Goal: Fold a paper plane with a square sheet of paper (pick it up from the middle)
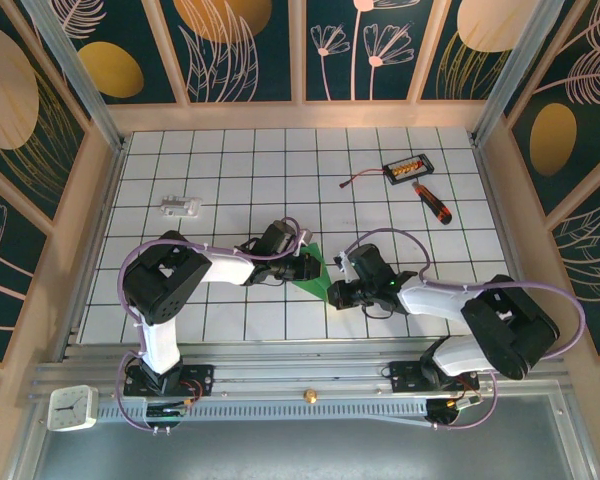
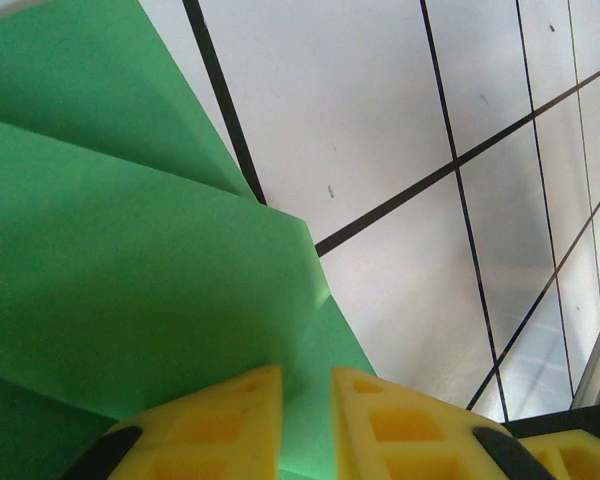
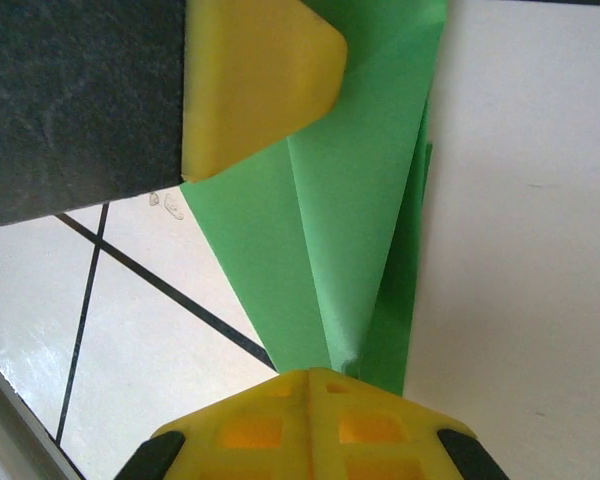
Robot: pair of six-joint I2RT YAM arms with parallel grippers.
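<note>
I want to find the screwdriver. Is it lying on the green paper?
No, the screwdriver lies far back on the right beside the small black box, well apart from the green paper.

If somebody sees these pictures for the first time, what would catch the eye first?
First, the bright-green folded paper in the middle of the white tiled table, with both arms reaching to it. The left gripper is over it with jaws slightly apart, and the right gripper is shut at its narrow end. Next, the black-and-orange screwdriver at the far right, near a small black box.
</note>
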